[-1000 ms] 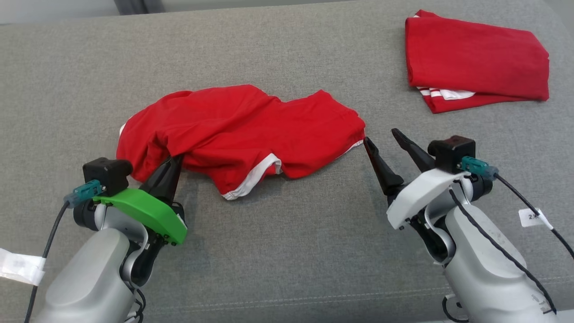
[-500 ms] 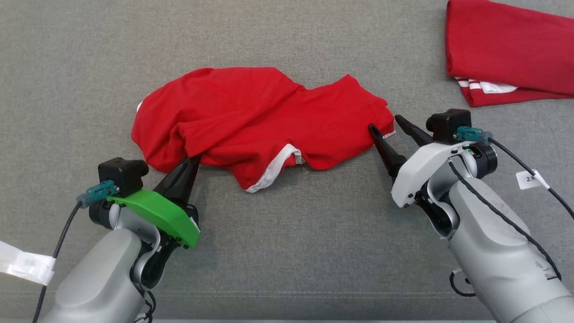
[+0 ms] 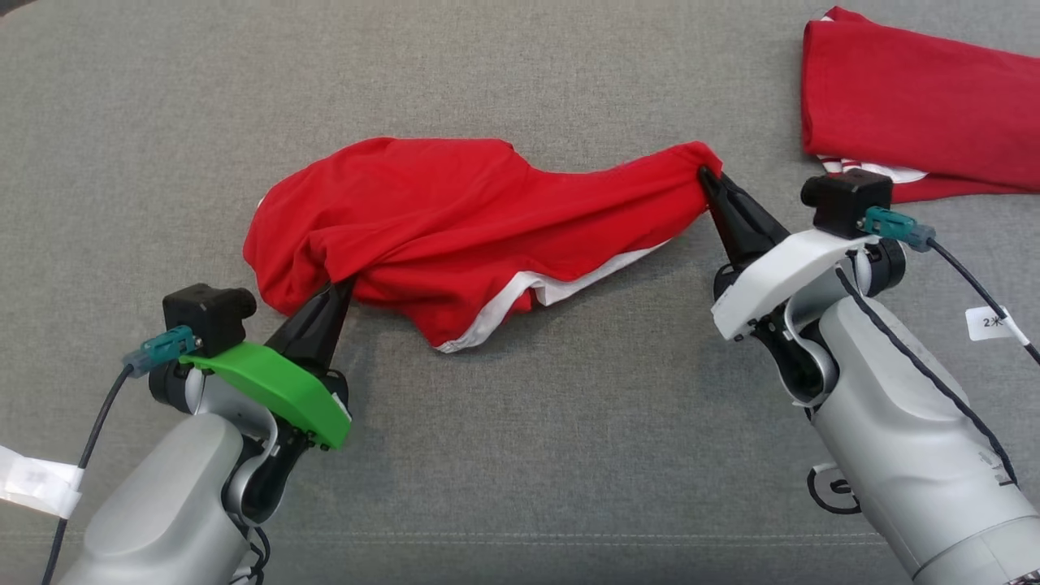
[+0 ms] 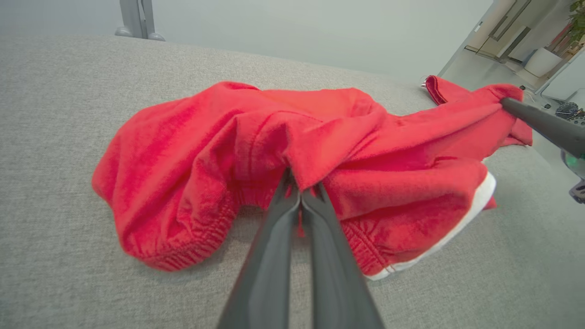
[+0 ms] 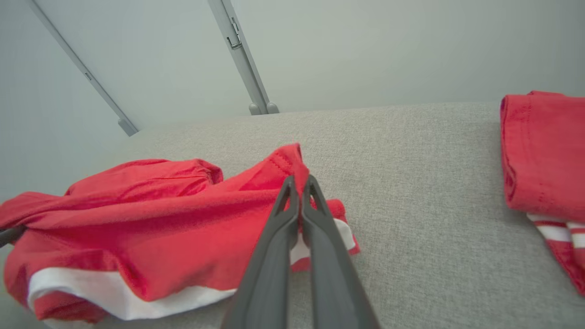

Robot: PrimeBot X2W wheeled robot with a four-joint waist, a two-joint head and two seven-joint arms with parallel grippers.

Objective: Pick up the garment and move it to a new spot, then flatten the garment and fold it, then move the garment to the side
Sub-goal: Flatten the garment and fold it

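Note:
The garment is a crumpled red piece with white trim, lying mid-cushion; it also shows in the left wrist view and the right wrist view. My left gripper is shut on a fold at its near left edge, and the left wrist view shows that pinch up close. My right gripper is shut on the garment's right corner and holds it lifted off the fabric, as the right wrist view shows. The cloth hangs stretched between the two grippers.
A second red garment, folded, with white stripes, lies at the far right on the grey cushion, close behind my right wrist. A metal post stands beyond the cushion's far edge.
My right gripper went from open beside the garment's right corner to shut on it and raised it. The left gripper kept its grip. The head camera shifted.

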